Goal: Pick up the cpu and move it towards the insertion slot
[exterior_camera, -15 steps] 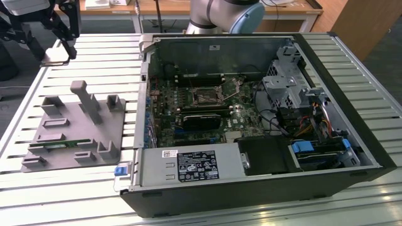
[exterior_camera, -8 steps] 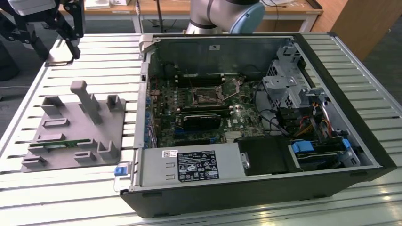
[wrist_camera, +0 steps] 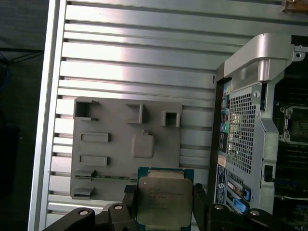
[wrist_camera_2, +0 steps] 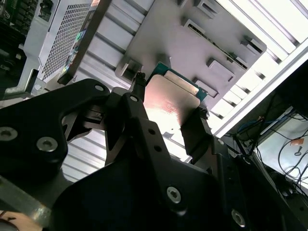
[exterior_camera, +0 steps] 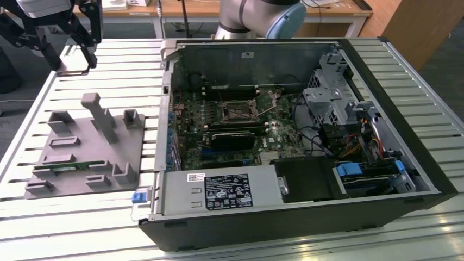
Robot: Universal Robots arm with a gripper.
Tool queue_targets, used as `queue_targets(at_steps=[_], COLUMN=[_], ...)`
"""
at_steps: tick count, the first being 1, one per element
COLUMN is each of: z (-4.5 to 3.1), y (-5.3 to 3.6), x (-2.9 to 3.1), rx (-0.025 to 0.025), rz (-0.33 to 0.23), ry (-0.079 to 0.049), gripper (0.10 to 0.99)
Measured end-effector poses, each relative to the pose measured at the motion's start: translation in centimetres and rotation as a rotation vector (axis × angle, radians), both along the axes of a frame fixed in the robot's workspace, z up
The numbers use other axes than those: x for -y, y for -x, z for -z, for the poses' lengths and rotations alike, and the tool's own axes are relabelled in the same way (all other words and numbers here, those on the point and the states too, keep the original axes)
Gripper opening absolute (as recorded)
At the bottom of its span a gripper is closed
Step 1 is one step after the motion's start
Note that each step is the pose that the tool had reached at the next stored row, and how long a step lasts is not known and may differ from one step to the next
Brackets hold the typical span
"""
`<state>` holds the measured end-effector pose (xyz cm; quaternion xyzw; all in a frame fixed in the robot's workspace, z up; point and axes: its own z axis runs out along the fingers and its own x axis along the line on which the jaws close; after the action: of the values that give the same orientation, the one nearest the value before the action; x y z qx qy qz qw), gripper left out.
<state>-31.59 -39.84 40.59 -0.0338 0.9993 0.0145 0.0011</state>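
Note:
In both wrist views the cpu point(wrist_camera: 161, 199) point(wrist_camera_2: 171, 98), a small square chip with a silver face and green edge, sits between my black fingers point(wrist_camera: 199, 202). My gripper point(wrist_camera: 163, 204) point(wrist_camera_2: 169, 102) is shut on the cpu and holds it in the air above the grey tray point(wrist_camera: 106, 159). In the exterior view my gripper point(exterior_camera: 70, 54) hangs at the far left, above the table beyond the tray point(exterior_camera: 80, 144). The insertion slot point(exterior_camera: 238, 110), a square silver-framed socket with a dark centre, lies on the motherboard inside the open computer case, well to the exterior view's right of my gripper.
The open computer case point(exterior_camera: 305, 217) takes up the middle and the exterior view's right of the slatted metal table point(exterior_camera: 43, 228). A thin green memory stick point(exterior_camera: 73, 167) lies in the tray. Posts point(exterior_camera: 98, 114) stand up from the tray. A black card point(exterior_camera: 230, 140) sits below the socket.

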Motion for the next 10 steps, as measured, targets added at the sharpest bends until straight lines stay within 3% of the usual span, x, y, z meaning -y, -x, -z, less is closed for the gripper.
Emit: queue_targets(at_steps=[10], z=[0.00], y=[-0.82], x=[0.00], rx=[-0.0001], rz=[0.000], ry=[0.000], gripper=[0.549])
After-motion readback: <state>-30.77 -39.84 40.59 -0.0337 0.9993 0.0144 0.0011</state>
